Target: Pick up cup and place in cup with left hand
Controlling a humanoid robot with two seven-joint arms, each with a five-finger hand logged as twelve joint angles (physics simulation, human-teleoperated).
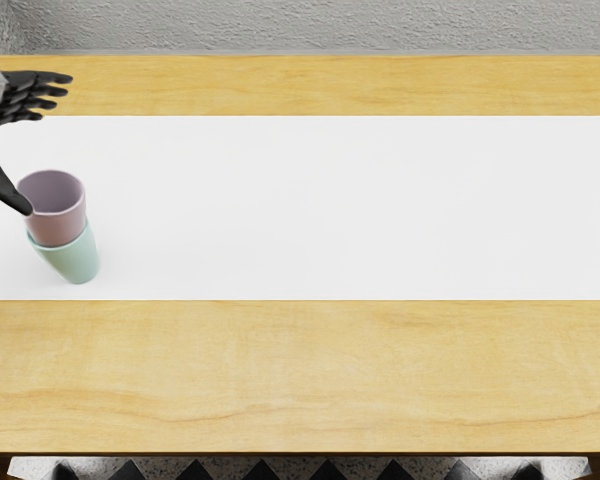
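A textured grey wall (310, 25) backs the wooden table (310, 370).

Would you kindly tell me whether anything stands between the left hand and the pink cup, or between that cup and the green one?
Nothing visible does: the left hand is open, its thumb overlapping the rim of the pink cup in this view, and that cup sits partly inside the green cup.
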